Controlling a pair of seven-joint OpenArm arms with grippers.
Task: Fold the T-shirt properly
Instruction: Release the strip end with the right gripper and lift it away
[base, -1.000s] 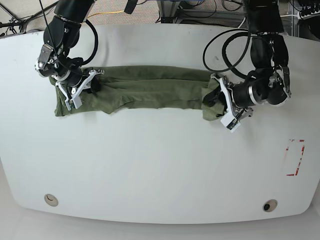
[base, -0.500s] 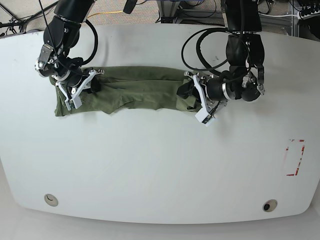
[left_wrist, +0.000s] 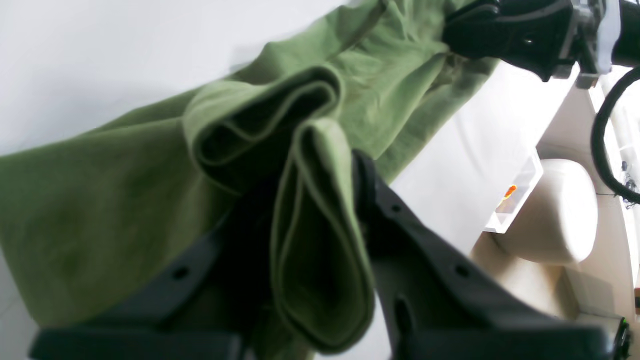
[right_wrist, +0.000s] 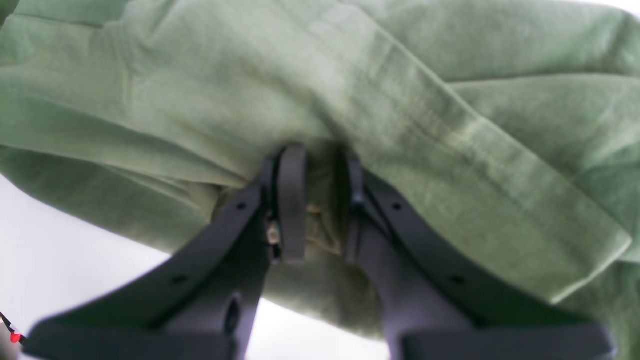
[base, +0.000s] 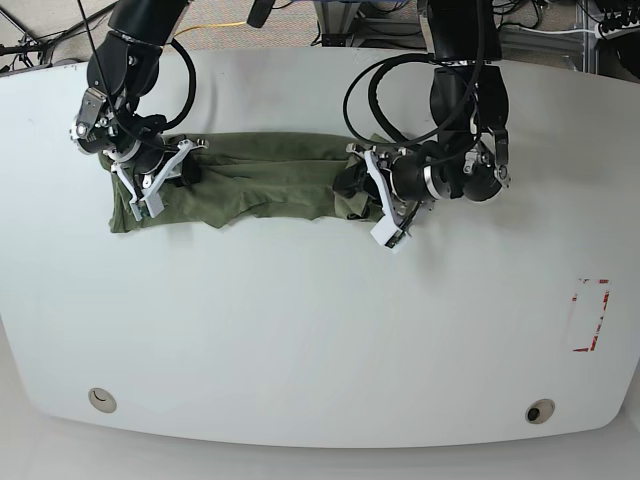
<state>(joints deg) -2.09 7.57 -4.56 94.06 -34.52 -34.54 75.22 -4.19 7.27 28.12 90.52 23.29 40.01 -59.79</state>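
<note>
From the left wrist, the left gripper (left_wrist: 300, 250) has its black fingers pinching a bunched fold of the soft olive-green cotton T-shirt (left_wrist: 125, 200), lifted above the white table (left_wrist: 100, 50). From the right wrist, the right gripper (right_wrist: 320, 210) pinches a wad of the T-shirt's hem. From the base view, the T-shirt lies as a long band across the table's far half, a gripper at each end.

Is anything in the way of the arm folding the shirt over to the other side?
Nothing visible. The left gripper is shut on one end of the T-shirt, the right gripper is shut on the other, and only shirt and bare table lie between them.
</note>
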